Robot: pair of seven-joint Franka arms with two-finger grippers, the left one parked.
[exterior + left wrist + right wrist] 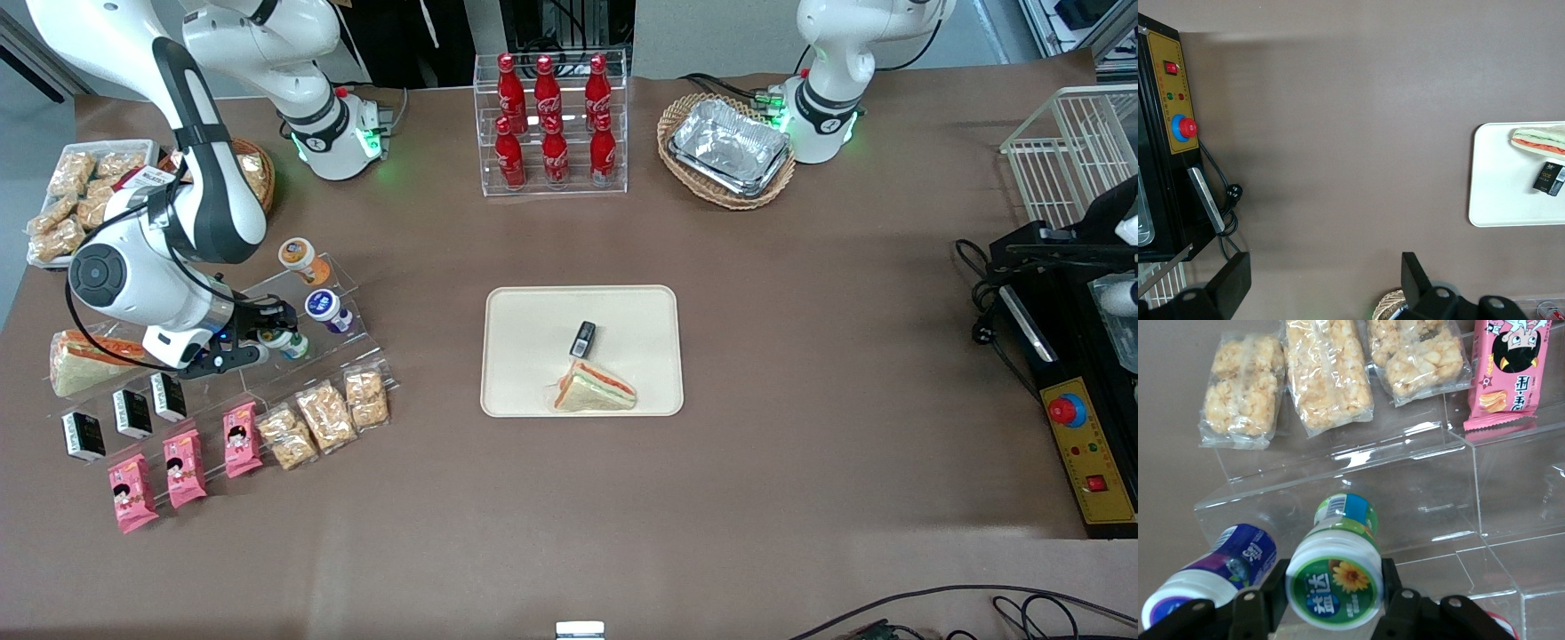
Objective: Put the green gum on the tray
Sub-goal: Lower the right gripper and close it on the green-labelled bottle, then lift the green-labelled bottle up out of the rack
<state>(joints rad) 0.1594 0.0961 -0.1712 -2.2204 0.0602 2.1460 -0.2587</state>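
Note:
The green gum (292,344) is a small bottle with a white lid ringed in green, lying on the clear acrylic stand (348,283) toward the working arm's end of the table. In the right wrist view its lid (1335,583) faces the camera. My gripper (283,339) is closing on the green gum but not yet shut, with a black finger (1393,587) on each side of the lid. The cream tray (533,329) lies mid-table, well away toward the parked arm; it holds a sandwich (594,389) and a small black pack (582,338). The tray also shows in the left wrist view (1501,180).
A purple-blue-lidded bottle (324,309) lies right beside the green gum (1228,563); an orange-lidded bottle (298,255) lies farther from the camera. Snack bags (324,416), pink packets (185,467) and black packs (132,413) sit nearer the camera. Cola bottles (551,124) stand farther away.

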